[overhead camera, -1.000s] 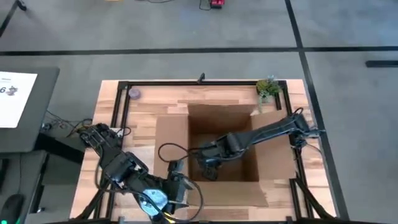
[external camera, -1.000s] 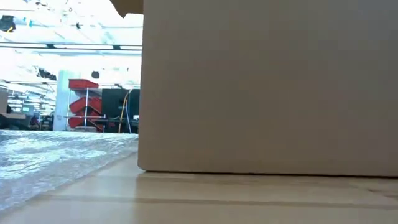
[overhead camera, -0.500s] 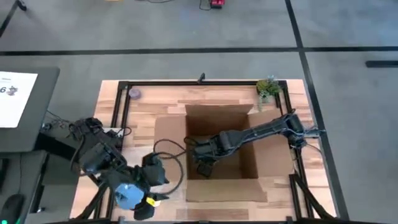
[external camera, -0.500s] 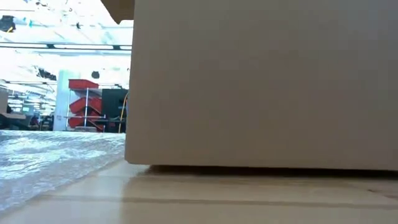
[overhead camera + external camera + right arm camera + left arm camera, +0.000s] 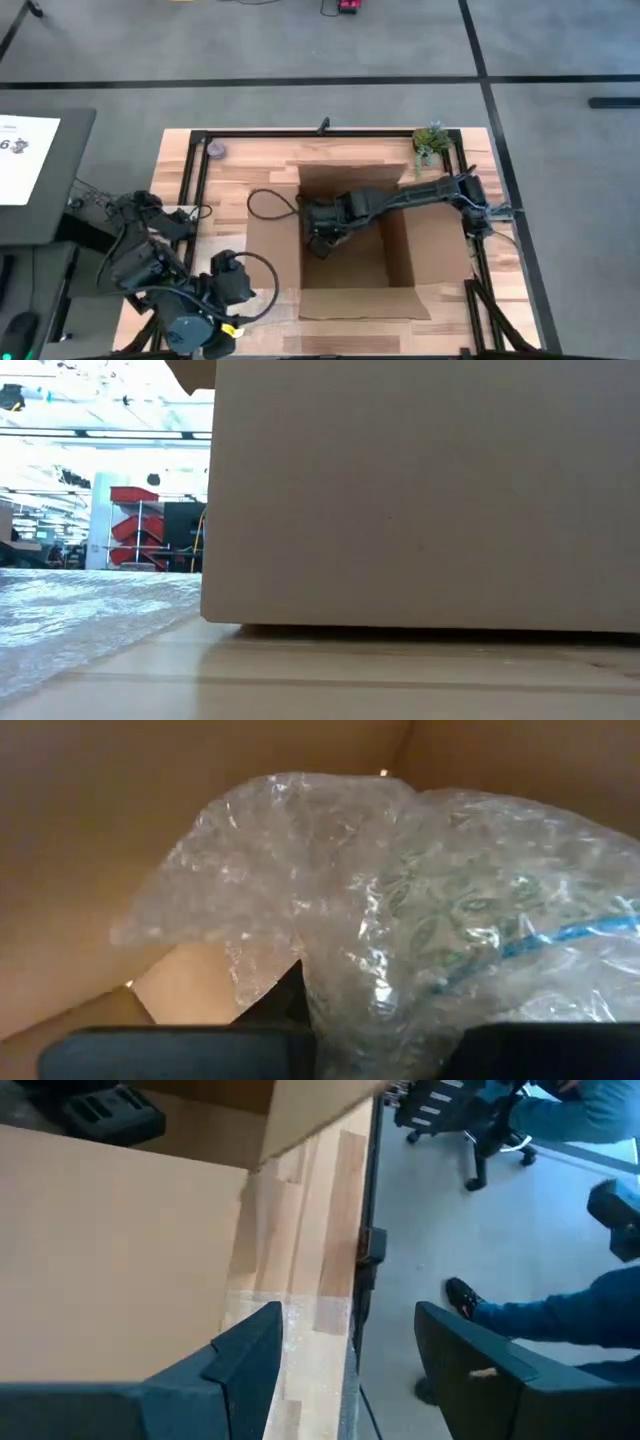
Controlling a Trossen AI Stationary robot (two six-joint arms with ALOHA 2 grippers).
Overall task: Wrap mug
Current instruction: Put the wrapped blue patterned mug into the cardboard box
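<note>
An open cardboard box (image 5: 355, 290) stands mid-table; its wall (image 5: 420, 490) fills the low view. My right gripper (image 5: 320, 238) reaches down into the box from the right. It is shut on a bundle of clear bubble wrap (image 5: 400, 910), through which something blue (image 5: 565, 938) shows, most likely the mug. My left gripper (image 5: 345, 1370) hangs open and holds nothing, near the table's near-left corner (image 5: 228, 285), beside the box's left flap. More bubble wrap (image 5: 70, 615) lies flat on the table left of the box. My right gripper has the bubble wrap bundle's near end (image 5: 385, 1025) between its two fingers. The bundle stretches away from the fingers inside the box, with the box walls behind it. The gripper's own body hides the exact place of contact.
A small potted plant (image 5: 431, 142) stands at the far right corner and a small round object (image 5: 215, 150) at the far left. A black cable (image 5: 265, 205) loops over the box's left flap. A person's shoe (image 5: 465, 1295) shows on the floor beyond the table.
My right gripper has gone from the box's near part toward its far-left corner, carrying the bundle. My left arm has drawn back from the box's near-left corner toward the table's near-left corner. The box has slid a little to the left.
</note>
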